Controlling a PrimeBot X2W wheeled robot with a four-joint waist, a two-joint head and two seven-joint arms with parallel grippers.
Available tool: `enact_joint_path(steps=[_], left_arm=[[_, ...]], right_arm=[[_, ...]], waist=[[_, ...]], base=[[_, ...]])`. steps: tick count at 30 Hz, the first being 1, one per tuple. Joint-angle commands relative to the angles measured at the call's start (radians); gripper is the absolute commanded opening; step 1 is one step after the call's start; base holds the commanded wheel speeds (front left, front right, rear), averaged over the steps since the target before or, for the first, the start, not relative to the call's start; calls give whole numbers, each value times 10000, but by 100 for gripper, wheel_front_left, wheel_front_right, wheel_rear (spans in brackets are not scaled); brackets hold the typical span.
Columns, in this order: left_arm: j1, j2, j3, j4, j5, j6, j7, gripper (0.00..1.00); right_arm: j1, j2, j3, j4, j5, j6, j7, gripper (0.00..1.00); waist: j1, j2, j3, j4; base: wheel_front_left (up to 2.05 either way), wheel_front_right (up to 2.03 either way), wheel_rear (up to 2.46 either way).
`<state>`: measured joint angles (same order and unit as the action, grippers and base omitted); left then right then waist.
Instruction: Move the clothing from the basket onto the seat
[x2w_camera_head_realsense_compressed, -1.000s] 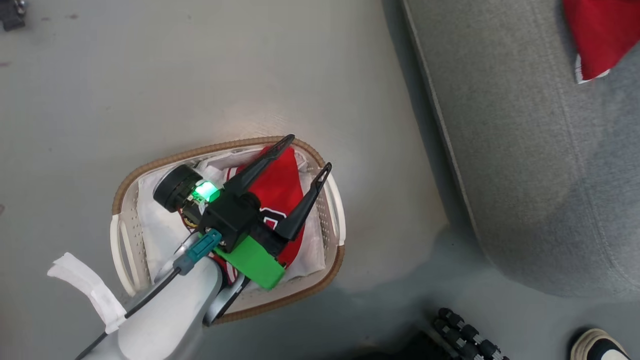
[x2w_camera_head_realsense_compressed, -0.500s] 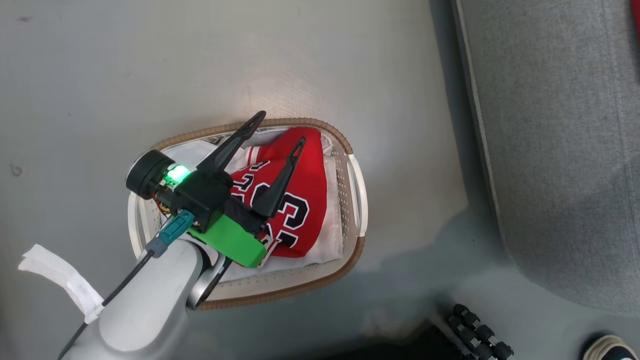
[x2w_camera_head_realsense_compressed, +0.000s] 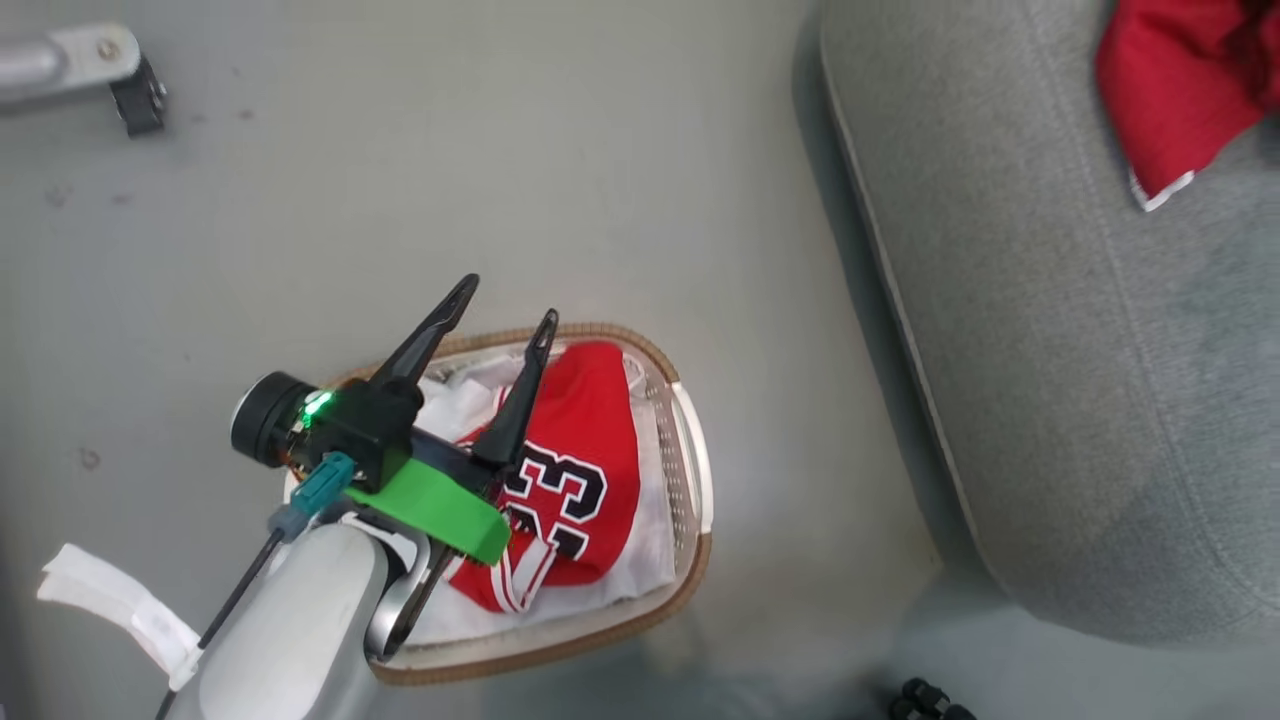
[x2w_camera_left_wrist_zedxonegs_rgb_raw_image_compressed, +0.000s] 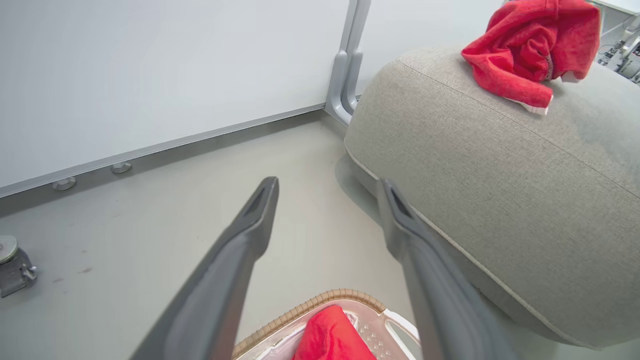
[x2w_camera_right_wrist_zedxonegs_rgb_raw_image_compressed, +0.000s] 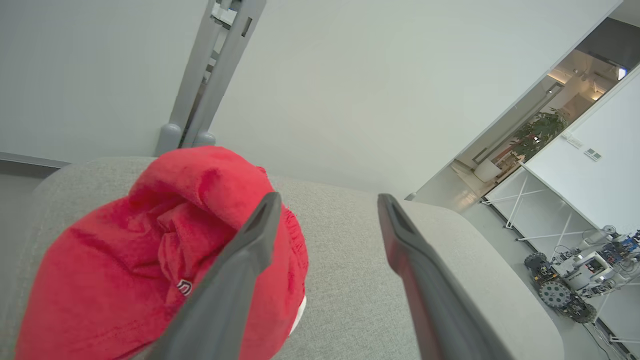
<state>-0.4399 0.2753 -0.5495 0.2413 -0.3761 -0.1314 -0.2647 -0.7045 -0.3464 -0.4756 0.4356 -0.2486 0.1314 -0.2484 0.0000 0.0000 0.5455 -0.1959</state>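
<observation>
Red jersey (x2w_camera_head_realsense_compressed: 580, 470): in the basket (x2w_camera_head_realsense_compressed: 640, 345), beside the seat (x2w_camera_head_realsense_compressed: 1050, 350)
Left pincer (x2w_camera_head_realsense_compressed: 509, 300): wide, empty, above the basket
Right pincer (x2w_camera_right_wrist_zedxonegs_rgb_raw_image_compressed: 328, 198): wide too, by another red garment (x2w_camera_right_wrist_zedxonegs_rgb_raw_image_compressed: 150, 240) on the seat

- The left gripper (x2w_camera_head_realsense_compressed: 512, 298) has slid leftward off the clothing (x2w_camera_head_realsense_compressed: 590, 440): its fingertips (x2w_camera_head_realsense_compressed: 468, 288), a second ago spread above the red cloth, now reach past the far rim of the basket (x2w_camera_head_realsense_compressed: 702, 470), over the floor (x2w_camera_head_realsense_compressed: 500, 150).
- The clothing now lies to the right of the fingertips, its black-and-white number uncovered where the gripper hid it before.
</observation>
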Motion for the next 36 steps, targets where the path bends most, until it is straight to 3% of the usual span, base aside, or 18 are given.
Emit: enact_joint_path(steps=[1, 17, 24, 36], left_arm=[[300, -66, 200, 87, 45, 14, 6, 100], [1946, -879, 2876, 631, 635, 14, 6, 100], [2588, -1363, 4124, 814, 1051, 14, 6, 100], [3538, -1880, 5195, 676, 1661, 14, 6, 100]], right_arm=[[265, -46, 278, -107, 138, -14, -76, 100], [1784, 560, 3491, -1075, 1913, -14, 7, 100], [2556, 1241, 4048, -783, 2579, -14, -165, 100], [4200, 2328, 4462, -957, 3052, -14, -179, 100]], waist=[[0, 0, -1080, -84], [0, 0, -3128, 1004], [0, 0, -3737, 1424], [0, 0, -4398, 1685]], base=[[0, 0, 0], [0, 0, 0], [0, 0, 0], [0, 0, 0]])
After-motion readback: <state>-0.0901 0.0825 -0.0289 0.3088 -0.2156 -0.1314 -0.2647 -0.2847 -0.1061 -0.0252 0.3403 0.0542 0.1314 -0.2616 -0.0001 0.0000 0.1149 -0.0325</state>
